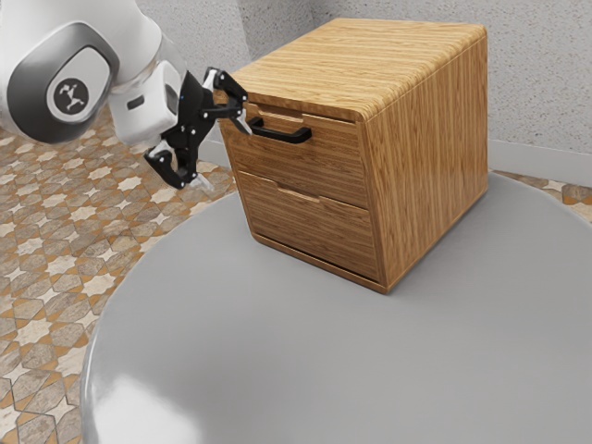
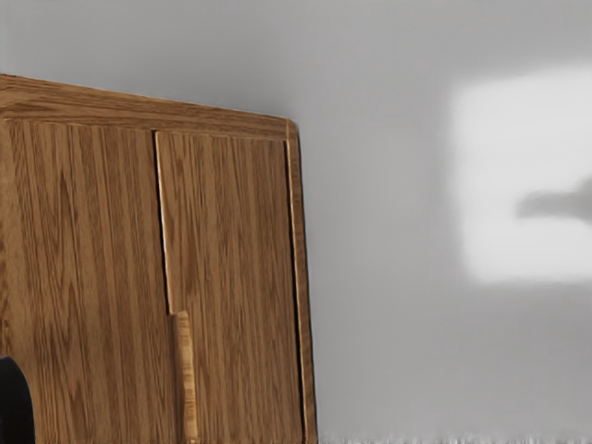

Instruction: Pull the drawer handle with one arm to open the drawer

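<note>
Sitting on a round grey table (image 1: 324,370), the wooden cabinet (image 1: 435,139) is near the far edge. Its top drawer (image 1: 324,165), w/ black handle (image 1: 280,135), faces the exterior view's left. Gripper (image 1: 222,154) is at the handle's left end, fingers spread apart, nothing clamped. Upper fingertip is just beside the bar; can't tell if touching. Floor (image 1: 74,222) — orange-and-white star tiles; plain grey wall (image 1: 546,65) behind. Wrist view: wood drawer fronts (image 2: 222,277) against smooth grey tabletop w/ a bright patch (image 2: 518,176) on it.
</note>
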